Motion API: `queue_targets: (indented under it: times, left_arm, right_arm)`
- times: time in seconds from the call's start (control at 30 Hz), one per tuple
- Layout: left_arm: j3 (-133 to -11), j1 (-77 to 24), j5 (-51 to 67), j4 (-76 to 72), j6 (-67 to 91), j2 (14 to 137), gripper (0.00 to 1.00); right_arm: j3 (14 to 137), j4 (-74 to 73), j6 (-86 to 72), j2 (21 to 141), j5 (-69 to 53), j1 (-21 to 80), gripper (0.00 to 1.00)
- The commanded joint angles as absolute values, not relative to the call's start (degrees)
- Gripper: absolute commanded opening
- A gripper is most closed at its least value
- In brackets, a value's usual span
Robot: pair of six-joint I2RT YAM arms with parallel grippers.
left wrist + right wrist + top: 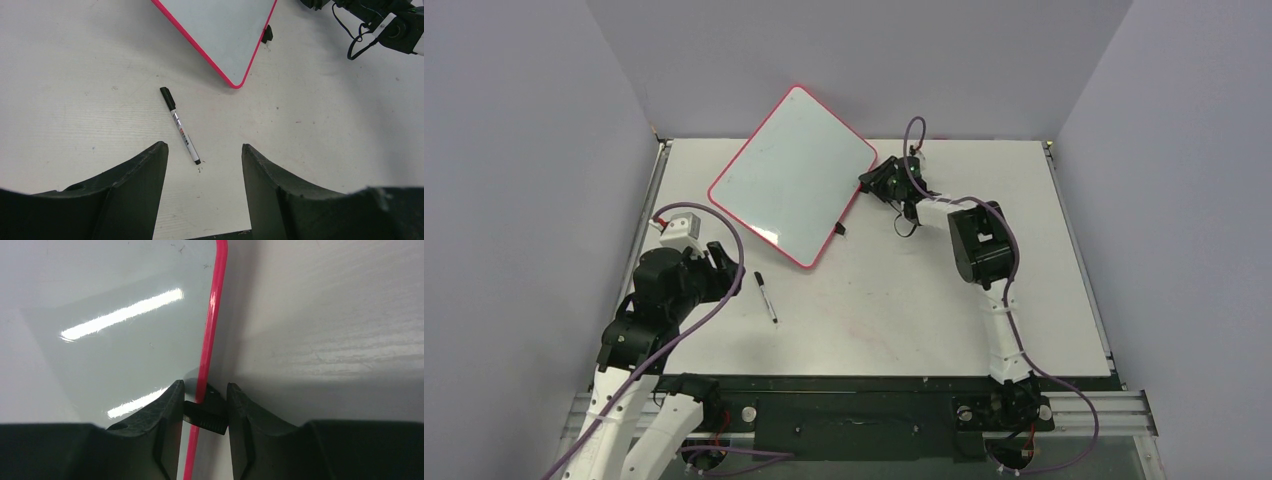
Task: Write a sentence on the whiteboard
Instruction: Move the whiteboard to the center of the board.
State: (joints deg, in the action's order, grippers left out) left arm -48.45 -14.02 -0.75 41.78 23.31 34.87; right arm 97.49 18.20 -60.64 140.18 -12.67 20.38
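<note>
The whiteboard lies turned like a diamond at the back left of the tabletop, its far corner reaching past the tabletop's back edge against the wall and its near corner pointing toward the front edge. The right hand has closed onto the board's right edge: its 2 fingers sit against either side of a black tab with the red rim running up between them, and a shadow falls on the tabletop just beside that edge. A 2nd black tab shows lower on the same edge. The left hand hovers partly open with nothing in it. A black-capped marker lies flat just ahead of its fingers, cap toward the board, apart from the near corner. Bare tabletop spreads wide to the right of the marker and in front of the right arm.
</note>
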Motion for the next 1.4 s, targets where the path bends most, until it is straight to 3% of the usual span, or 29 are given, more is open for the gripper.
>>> queue_targets:
  times: [0.0,0.43,0.83,1.17,1.23,1.37]
  left_arm:
    - [-48.34,-13.54,-0.51,39.01,22.92,34.29,0.53]
    - [-48.18,-13.49,-0.36,38.85,22.85,34.1,0.53]
    - [-48.16,-13.53,-0.24,38.8,22.84,34.06,0.53]
    - [-48.14,-13.5,-0.52,38.89,22.91,33.99,0.53]
    - [-48.07,-13.53,-0.53,38.93,23.0,33.95,0.53]
    - [-48.03,-13.49,-0.31,38.85,23.02,34.22,0.53]
  right_arm:
    - [93.16,17.29,-57.75,135.66,-14.37,21.48,0.15]
    - [70.55,20.77,-56.68,121.31,-9.2,22.23,0.05]
    - [57.29,24.76,-56.58,113.59,-5.42,21.9,0.02]
    - [54.39,20.13,-46.3,105.67,-3.55,22.01,0.19]
    - [54.72,19.5,-43.0,104.14,-4.55,21.82,0.25]
    - [58.19,18.53,-36.86,102.8,-13.13,19.86,0.49]
